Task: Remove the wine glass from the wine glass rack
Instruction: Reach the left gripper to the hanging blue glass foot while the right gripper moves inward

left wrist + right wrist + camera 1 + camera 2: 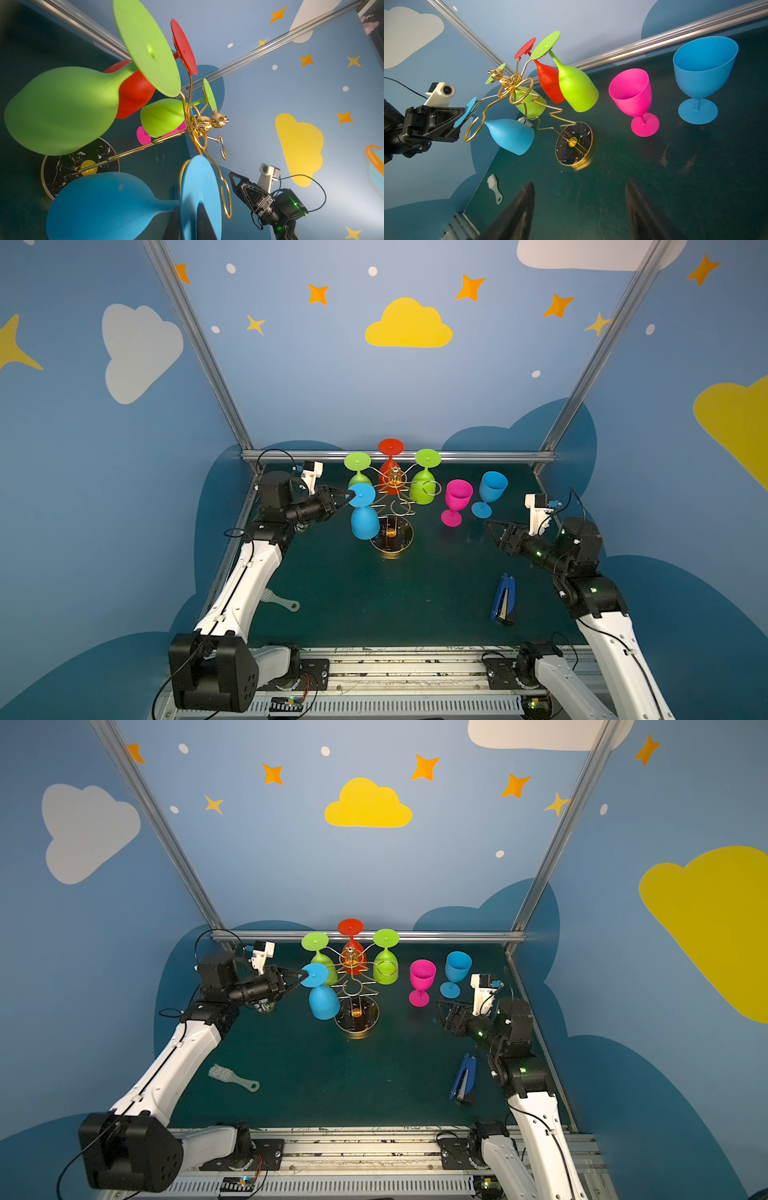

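On the gold wire rack (392, 506), left side: blue wine glass (364, 514), hanging bowl-down, matte, wide round foot uppermost. Left gripper (348, 497) clamped on that foot's rim. Right gripper (492, 529) spread apart, holding nothing.

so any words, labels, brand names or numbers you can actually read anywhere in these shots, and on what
None can be read.
wine glasses, such as the hanging blue wine glass: plain, no print.
wine glass rack: marbled base, no lettering.
blue stapler: no legible label.
walls: only painted clouds and stars.
circuit boards on the front rail: any markings too small to read.
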`<state>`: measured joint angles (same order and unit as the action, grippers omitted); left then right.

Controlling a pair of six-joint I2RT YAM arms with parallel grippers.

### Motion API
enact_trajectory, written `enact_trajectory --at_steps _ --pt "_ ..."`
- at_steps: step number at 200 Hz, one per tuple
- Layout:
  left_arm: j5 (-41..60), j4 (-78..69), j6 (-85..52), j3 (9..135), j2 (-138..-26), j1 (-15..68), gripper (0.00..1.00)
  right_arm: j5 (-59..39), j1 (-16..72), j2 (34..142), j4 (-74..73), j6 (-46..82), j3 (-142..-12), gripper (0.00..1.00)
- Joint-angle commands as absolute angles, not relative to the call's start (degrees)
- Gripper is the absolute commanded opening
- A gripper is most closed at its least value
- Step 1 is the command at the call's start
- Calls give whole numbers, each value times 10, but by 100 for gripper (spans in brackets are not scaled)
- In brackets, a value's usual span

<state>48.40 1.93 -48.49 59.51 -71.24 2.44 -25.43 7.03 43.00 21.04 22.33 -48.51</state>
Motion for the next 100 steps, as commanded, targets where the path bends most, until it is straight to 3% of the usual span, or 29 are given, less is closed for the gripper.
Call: enact_trajectory --at_steps 1,100 --pt "487 -1 -491 604 -698 26 13 -248 74 420 213 229 -499 69" --pt "509 -53 -559 604 -688 25 7 -245 74 416 206 233 -490 69"
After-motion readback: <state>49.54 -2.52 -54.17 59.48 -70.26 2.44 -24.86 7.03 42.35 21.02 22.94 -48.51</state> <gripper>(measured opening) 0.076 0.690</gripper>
